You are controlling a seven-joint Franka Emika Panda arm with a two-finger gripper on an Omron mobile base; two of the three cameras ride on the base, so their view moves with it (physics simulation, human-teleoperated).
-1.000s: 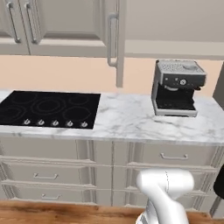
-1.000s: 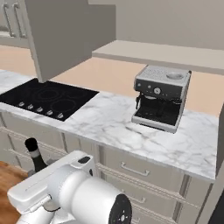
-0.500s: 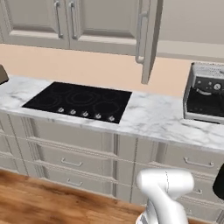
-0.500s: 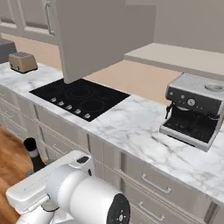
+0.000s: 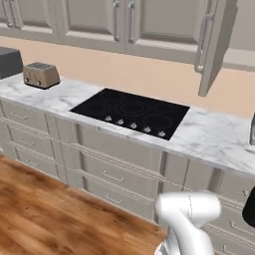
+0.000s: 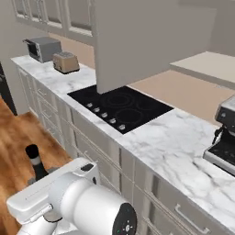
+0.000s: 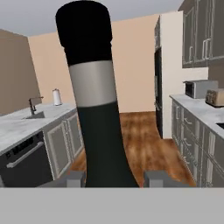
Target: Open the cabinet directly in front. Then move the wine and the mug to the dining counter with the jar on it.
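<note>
While the tool (image 7: 113,179) was clenched on the wine (image 7: 97,109), the bottle stood upright between its fingertips (image 7: 73,179), its dark neck also showing low beside the arm. Cabinet (image 5: 215,45): door swung open above the marble surface (image 6: 174,147), right of the black cooktop (image 5: 132,112). Toaster (image 5: 41,74) on the same surface, left of the cooktop.

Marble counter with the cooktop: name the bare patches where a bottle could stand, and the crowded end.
Bare marble lies between the toaster and the cooktop, and between the cooktop and the coffee machine. The far end, by the toaster and microwave, is crowded.
</note>
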